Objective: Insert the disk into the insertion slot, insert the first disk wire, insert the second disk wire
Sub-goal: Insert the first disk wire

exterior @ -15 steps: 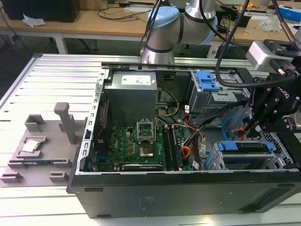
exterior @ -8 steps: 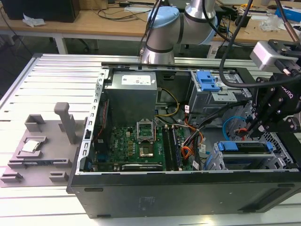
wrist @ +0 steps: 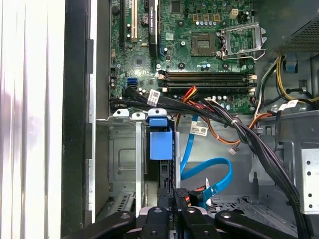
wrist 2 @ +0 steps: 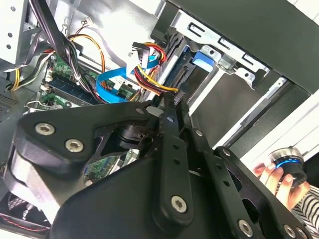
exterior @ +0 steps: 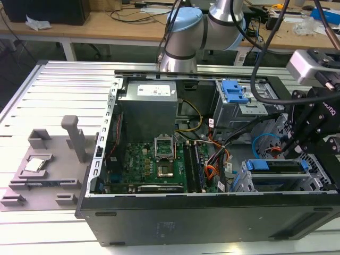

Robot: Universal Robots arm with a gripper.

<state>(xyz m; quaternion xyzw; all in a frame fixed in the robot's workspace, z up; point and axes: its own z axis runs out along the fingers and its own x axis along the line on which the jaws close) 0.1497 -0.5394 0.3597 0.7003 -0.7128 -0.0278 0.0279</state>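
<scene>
— Where's your disk point(exterior: 279, 171)?
— Past the motherboard point(exterior: 159, 159), toward the exterior view's right: it sits in the insertion slot point(exterior: 240, 185).
— And your hand point(wrist 2: 172, 103)?
— Pinched closed on a disk wire point(wrist 2: 154, 82) at its connector, just beside the disk.

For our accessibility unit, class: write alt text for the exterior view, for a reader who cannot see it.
A robot arm's gripper hangs over the blue-framed disk, which lies in the silver insertion slot at the near corner of an open computer case, on the exterior view's right. The motherboard lies exposed inside.
</scene>
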